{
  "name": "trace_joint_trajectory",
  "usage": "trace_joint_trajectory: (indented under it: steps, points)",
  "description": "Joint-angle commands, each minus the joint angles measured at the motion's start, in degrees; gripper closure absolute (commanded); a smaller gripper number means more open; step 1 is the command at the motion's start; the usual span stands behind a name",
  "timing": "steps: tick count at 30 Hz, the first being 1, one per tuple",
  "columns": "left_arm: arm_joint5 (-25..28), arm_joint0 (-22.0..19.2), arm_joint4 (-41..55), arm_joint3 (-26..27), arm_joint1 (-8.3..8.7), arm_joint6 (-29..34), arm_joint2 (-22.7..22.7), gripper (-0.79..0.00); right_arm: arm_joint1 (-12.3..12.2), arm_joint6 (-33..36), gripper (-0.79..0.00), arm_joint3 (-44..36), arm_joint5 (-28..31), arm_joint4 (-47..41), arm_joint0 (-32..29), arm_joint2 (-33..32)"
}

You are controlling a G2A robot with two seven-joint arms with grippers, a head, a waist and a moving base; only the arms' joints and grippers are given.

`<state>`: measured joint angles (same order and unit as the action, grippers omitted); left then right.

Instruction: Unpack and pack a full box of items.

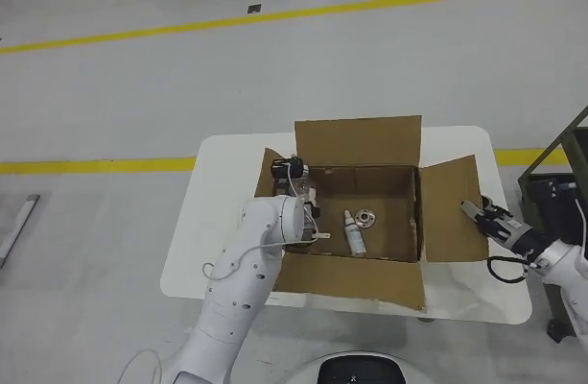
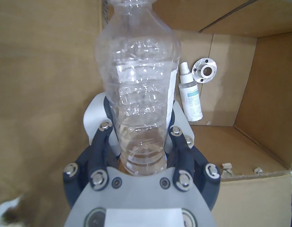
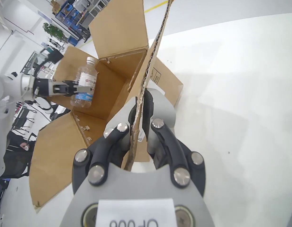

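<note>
Cardboard dominates: an open shipping box [image 1: 356, 142] sits on a white table [image 1: 226, 221] with all four flaps spread. Taking the box as the clock face in the top view, the left gripper [image 2: 137, 116] is at 9 o'clock, its fingers closed around the lower body of a clear plastic water bottle [image 2: 136, 76] with a white cap. The bottle hangs in the air over that side of the box, clear of the floor. At 3 o'clock the right gripper [image 3: 141, 105] is pinched on the edge of the side flap [image 3: 157, 43], holding it outward.

Near the middle of the box floor lies a small white spray bottle [image 2: 189, 95], with a round metal flange [image 2: 204, 70] just beside its cap, at about 3 o'clock from it.

The step looks like a transfer of the water bottle across the box wall; whether out or in cannot be told. The next move calls for keeping the bottle clear of the 9 o'clock flap and wall.

The water bottle carries a white label and the spray bottle a printed one; both are too small to make out.
</note>
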<state>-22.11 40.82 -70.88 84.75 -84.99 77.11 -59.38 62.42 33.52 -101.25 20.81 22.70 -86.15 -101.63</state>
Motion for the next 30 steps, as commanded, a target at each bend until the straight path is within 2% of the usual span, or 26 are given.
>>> trace_joint_trajectory:
  steps: [1, 2, 4, 5, 7, 12, 15, 20, 22, 23, 24, 25, 26, 27, 30]
  points:
    - [0.19, -0.09, -0.23, 1.27, 0.1, 0.32, -0.8, 0.0, -0.12, 0.46, -0.345, 0.28, 0.18, 0.42, 0.29, -0.05]
    - [0.22, -0.11, -0.1, 2.0, 0.12, 0.32, -1.25, 0.0, -0.17, 0.49, -0.496, 0.49, 0.16, 0.71, 0.4, -0.11]
    - [0.49, -0.16, 0.09, 3.05, 0.19, 0.71, -1.99, 0.0, -0.22, 0.36, -0.44, 0.69, 0.13, 0.48, 0.53, -0.04]
    - [0.43, -0.19, -0.09, 3.57, 0.22, 0.74, -2.29, 0.0, -0.22, 0.03, -0.48, 0.73, -0.09, 0.36, 0.5, -0.06]
    - [0.52, -0.19, -0.04, 4.69, 0.23, 0.93, -2.73, 0.0, -0.24, -0.45, -0.785, 0.56, -0.54, 0.42, 0.18, -0.08]
    - [0.08, -0.33, -0.72, 7.11, 0.37, 0.79, -4.46, 0.0, -0.18, -3.25, -0.785, -0.84, -2.25, -0.54, -1.42, -1.06]
    - [-0.08, -0.64, -1.83, 8.62, 0.57, 0.8, -6.04, 0.0, 0.06, -5.36, -0.785, -2.45, -3.57, -4.16, -3.19, -1.58]
    - [0.36, -1.05, -4.2, 11.21, 1.05, 1.17, -9.11, 0.0, 0.28, -3.02, -0.785, -5.27, -4.76, -10.26, -6.18, -0.35]
    - [0.53, -1.2, -5.09, 12.42, 1.26, 1.31, -10.57, 0.0, 0.3, -1.65, -0.677, -5.65, -5.05, -11.48, -6.85, 0.44]
    - [1.31, -1.23, -6.75, 12.78, 1.46, 1.09, -11.14, 0.0, 0.26, -0.78, -0.459, -5.71, -5.08, -11.11, -7.08, 0.87]
    - [1.33, -1.26, -8.07, 12.96, 1.64, 1.17, -12.16, 0.0, 0.25, -0.39, -0.351, -5.59, -5.32, -11.11, -7.22, 1.19]
    - [0.93, -1.3, -8.65, 13.22, 1.79, 1.24, -13.42, 0.0, 0.26, -0.27, -0.329, -5.57, -5.46, -11.32, -7.28, 1.51]
    - [1.1, -1.38, -9.78, 13.25, 2.0, 1.22, -14.71, 0.0, 0.29, 0.08, -0.139, -5.56, -5.34, -11.91, -7.41, 1.97]
    - [1.27, -1.31, -10.53, 13.35, 2.15, 1.34, -15.68, 0.0, 0.29, 0.22, 0.0, -5.45, -5.37, -12.32, -7.47, 2.13]
    - [2.82, -0.59, -14.83, 13.34, 2.61, 2.12, -16.9, 0.0, 0.23, 0.34, 0.0, -5.48, -5.23, -12.03, -7.71, 2.14]
